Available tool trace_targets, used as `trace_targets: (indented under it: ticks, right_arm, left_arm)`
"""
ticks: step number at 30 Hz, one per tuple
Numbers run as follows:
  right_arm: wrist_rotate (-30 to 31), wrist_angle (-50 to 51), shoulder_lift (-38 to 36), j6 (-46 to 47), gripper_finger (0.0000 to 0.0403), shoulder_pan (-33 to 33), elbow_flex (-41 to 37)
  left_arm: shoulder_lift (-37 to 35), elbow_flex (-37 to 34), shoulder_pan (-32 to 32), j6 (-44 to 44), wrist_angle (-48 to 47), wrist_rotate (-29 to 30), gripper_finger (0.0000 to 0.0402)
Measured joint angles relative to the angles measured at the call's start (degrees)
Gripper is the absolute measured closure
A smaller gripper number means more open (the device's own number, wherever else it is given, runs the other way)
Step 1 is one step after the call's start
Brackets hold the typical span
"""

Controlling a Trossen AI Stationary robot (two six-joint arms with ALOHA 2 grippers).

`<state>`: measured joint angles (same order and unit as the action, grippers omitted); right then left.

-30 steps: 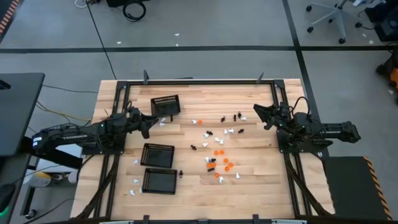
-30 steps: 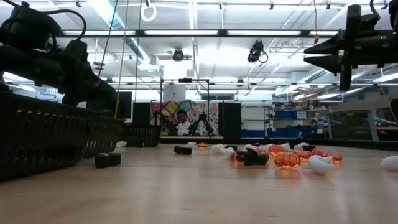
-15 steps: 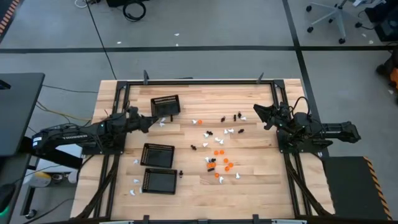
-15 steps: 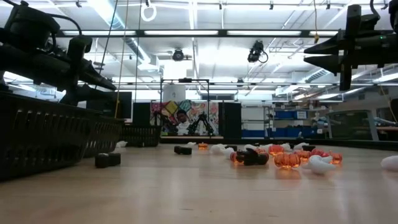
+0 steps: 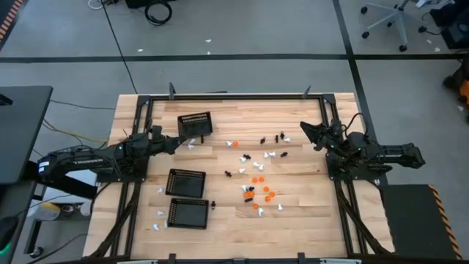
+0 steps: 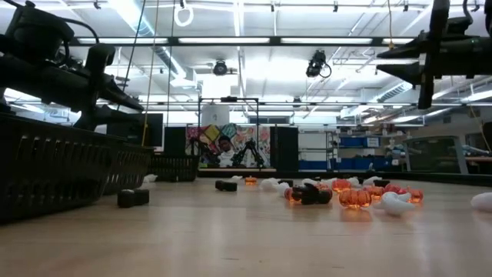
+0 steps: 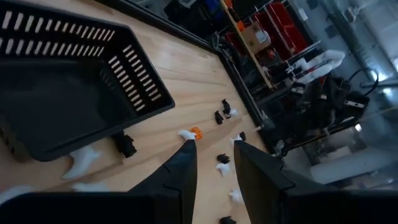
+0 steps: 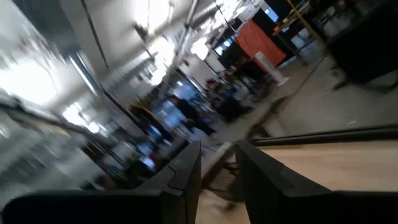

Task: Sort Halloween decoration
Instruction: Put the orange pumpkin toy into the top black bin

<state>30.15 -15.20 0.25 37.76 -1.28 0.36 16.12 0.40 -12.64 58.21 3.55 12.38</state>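
Note:
The Halloween decoration lies loose on the wooden table's middle: orange rounded pieces (image 5: 258,180), white pieces (image 5: 271,155) and black pieces (image 5: 242,157). The low view shows them as several orange ones (image 6: 354,198), white ones (image 6: 396,204) and black ones (image 6: 132,198). My left gripper (image 5: 178,141) hovers open beside the far basket, pointing toward the pile, with nothing between its fingers (image 7: 214,144). My right gripper (image 5: 303,130) hovers open at the table's right side, clear of the pieces, its fingers (image 8: 217,146) holding nothing.
Three black mesh baskets stand on the left half: a far one (image 5: 195,125), a middle one (image 5: 185,182) and a near one (image 5: 188,213). A few white pieces (image 5: 160,215) lie left of the baskets. A black frame (image 5: 234,96) borders the table.
My left gripper has rolled about its own pointing line while staying in place. My right gripper has rolled and tipped up a little, also in place. No piece has moved.

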Motion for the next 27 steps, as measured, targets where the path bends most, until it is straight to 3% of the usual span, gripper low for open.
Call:
trace_targets:
  ticks: [4, 6, 9, 11, 16, 22, 27]
  right_arm:
    - [-0.14, -2.50, 0.00, 8.35, 0.0296, -0.07, 0.00]
    - [-0.16, -3.16, 0.46, 10.26, 0.0296, -0.69, 0.02]
    - [-5.68, -3.35, 1.90, 11.96, 0.0300, -1.61, 0.04]
    - [-7.21, -3.29, 4.04, 13.62, 0.0304, -1.98, 0.04]
    - [-6.23, -4.04, 11.83, 12.22, 0.0309, -2.07, 3.61]
    - [-6.26, -3.49, 24.68, 6.92, 0.0310, -3.26, 11.36]
    - [-11.18, 13.35, 37.22, 5.95, 0.0310, -5.25, 22.54]
  left_arm:
    - [0.00, -0.01, -0.02, 4.75, 3.32, 0.22, 0.0287]
    - [0.10, 0.00, -0.42, 2.12, 9.64, 2.39, 0.0287]
    - [0.23, 0.08, -1.23, -0.80, 21.28, 3.01, 0.0287]
    - [0.87, 1.41, -1.27, -2.77, 22.72, 2.64, 0.0287]
    - [5.05, 8.81, -1.47, -9.02, 18.21, -0.14, 0.0287]
    - [12.50, 18.81, -3.07, -15.13, 2.25, -5.58, 0.0287]
    - [18.57, 25.60, -5.53, -19.59, -6.99, -13.04, 0.0287]
